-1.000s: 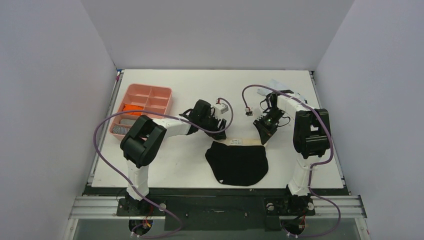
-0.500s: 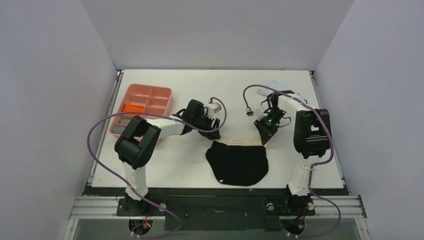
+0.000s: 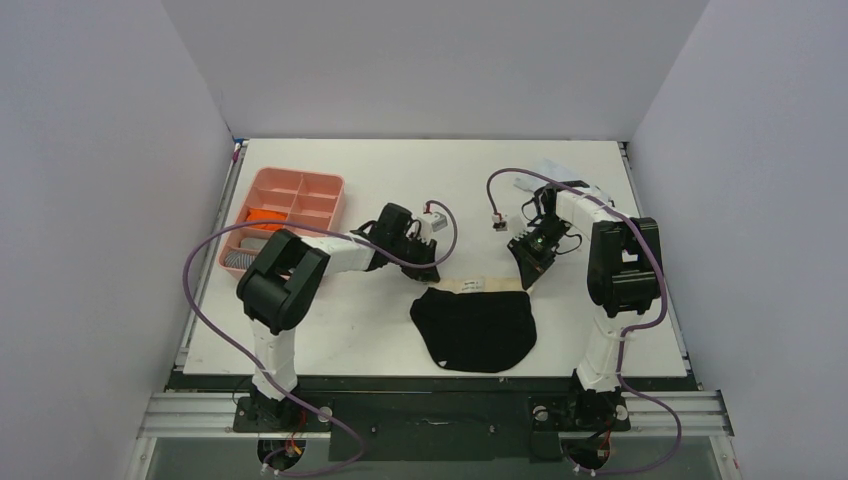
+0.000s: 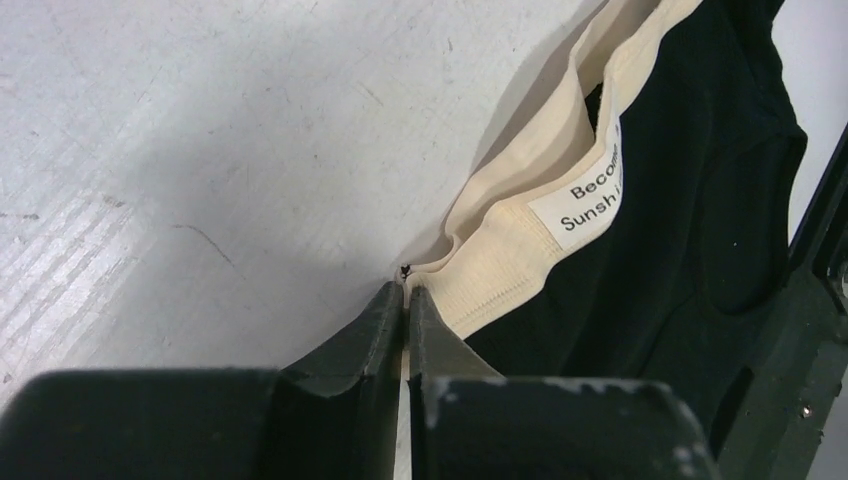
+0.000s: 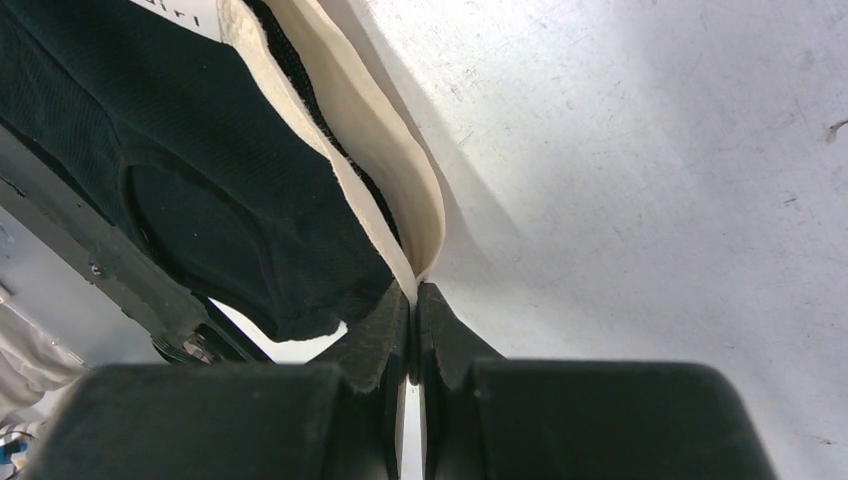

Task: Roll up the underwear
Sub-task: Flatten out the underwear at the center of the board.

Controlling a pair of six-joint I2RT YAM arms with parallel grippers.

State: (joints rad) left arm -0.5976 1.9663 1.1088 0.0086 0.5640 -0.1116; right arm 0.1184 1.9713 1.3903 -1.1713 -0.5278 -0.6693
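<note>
Closing within the last second, the left end effector (image 4: 406, 288) has shifted from just beyond the cloth onto the left corner of the beige waistband (image 4: 500, 250), its fingers now pressed together on that corner. The right end effector (image 5: 413, 290) pinches the opposite corner, fingers tight on the band, in the same place as before. Between them the black underwear (image 3: 475, 325) lies flat on the white worktop (image 3: 380, 170), waistband on the side away from the arm bases, with a white printed label (image 4: 590, 195) on the band. The orange underwear (image 3: 262, 216) sits in a compartment of the pink tray (image 3: 300, 180) at the worktop's left, well apart from both end effectors.
</note>
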